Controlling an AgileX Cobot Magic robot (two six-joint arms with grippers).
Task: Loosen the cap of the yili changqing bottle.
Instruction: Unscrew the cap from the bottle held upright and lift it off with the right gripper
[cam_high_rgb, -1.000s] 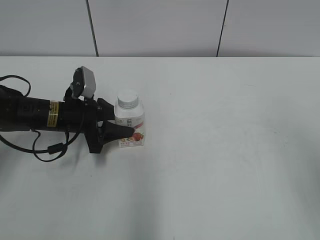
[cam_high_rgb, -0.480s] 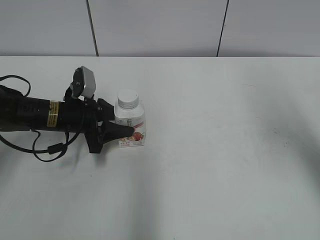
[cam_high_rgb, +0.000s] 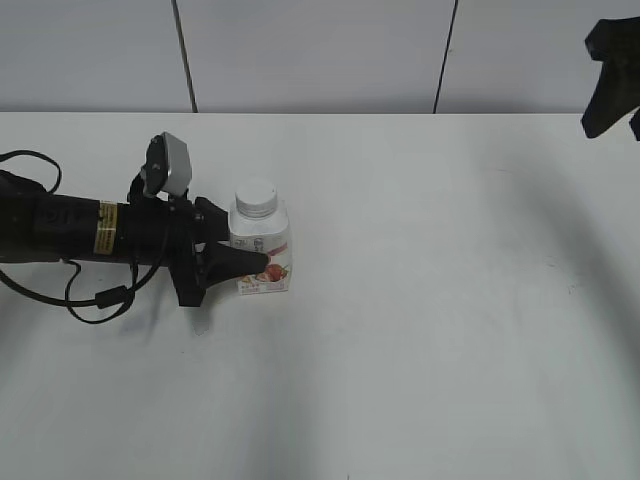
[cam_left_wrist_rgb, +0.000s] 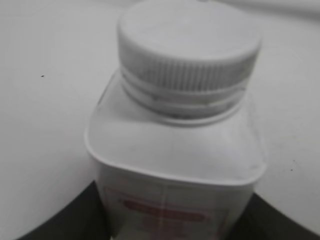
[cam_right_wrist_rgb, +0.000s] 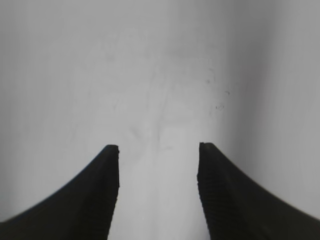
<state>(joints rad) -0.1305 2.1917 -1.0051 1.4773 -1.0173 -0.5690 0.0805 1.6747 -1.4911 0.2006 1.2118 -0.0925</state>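
On the left part of the white bench (cam_high_rgb: 420, 330) stands the yili changqing bottle (cam_high_rgb: 262, 255), a small squat white plastic bottle with a red and pink fruit label. It is upright, and its cap (cam_high_rgb: 256, 197), a round white plastic screw cap with ribbed sides, sits on the neck and looks fully screwed down. The left pincer (cam_high_rgb: 243, 252) reaches in from the left, lying low along the bench, and its black fingers (cam_high_rgb: 240, 263) are clamped on the lower body of the bottle, one on each side. In the left wrist view the cap (cam_left_wrist_rgb: 189, 55) is free and nothing covers it.

The right pincer (cam_high_rgb: 610, 78) hangs high at the far right edge, well apart from the bottle. Its two fingers (cam_right_wrist_rgb: 97, 192) stand apart with only bare bench between them.

I judge that the risk is in the coming twist. The bottle is held low while the cap is high, so a strong or off-centre turn could tilt the bottle or make it rotate inside the left grip. If the right pincer closes on the smooth top edge and not the ribs, it may slip.
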